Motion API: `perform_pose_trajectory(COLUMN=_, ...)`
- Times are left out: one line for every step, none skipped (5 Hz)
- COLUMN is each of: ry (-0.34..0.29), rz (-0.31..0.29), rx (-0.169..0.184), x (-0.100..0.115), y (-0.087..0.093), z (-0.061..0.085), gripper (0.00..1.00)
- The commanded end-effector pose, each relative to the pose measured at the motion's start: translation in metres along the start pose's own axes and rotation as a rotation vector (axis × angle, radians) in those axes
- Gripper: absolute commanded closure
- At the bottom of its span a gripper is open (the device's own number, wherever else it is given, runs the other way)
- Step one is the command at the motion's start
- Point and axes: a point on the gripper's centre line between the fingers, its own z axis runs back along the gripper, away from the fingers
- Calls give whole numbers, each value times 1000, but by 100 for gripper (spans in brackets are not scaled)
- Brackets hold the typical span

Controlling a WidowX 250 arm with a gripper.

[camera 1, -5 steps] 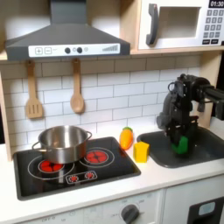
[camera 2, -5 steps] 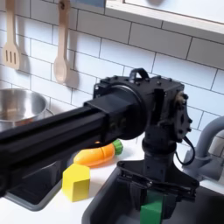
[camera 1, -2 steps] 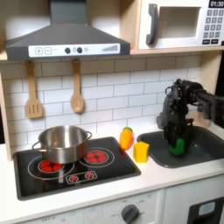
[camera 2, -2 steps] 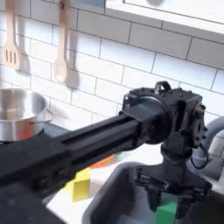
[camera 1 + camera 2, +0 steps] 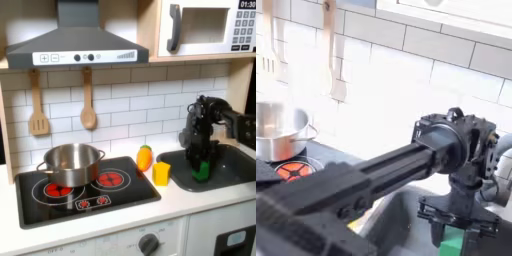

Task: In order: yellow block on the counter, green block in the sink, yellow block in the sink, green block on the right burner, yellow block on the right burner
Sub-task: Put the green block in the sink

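The yellow block [image 5: 161,173] stands on the pale counter [image 5: 175,195] between the cooktop and the sink [image 5: 232,172]. My gripper [image 5: 201,166] is down inside the sink, shut on the green block [image 5: 201,171], which sits low in the basin. In the second exterior view the gripper [image 5: 460,232] points straight down, with the green block [image 5: 456,243] showing between the fingers at the bottom edge. I cannot tell whether the block touches the sink floor.
A steel pot [image 5: 70,163] sits on the black cooktop [image 5: 85,188], on the burner at the first exterior view's left. An orange-yellow toy [image 5: 145,157] lies behind the yellow block. Wooden utensils [image 5: 88,100] hang on the tiled wall. The faucet [image 5: 501,165] curves beside the arm.
The gripper has gone down into the sink with the green block and shifted slightly toward the first exterior view's left. The yellow block has not moved.
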Motion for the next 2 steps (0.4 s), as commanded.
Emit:
perform_pose_trajectory(ry=53, rz=-21, rx=28, x=-3, y=0, z=-22, gripper=100)
perform_pose_trajectory(ry=44, rz=-23, rx=27, x=-4, y=0, z=-20, gripper=100)
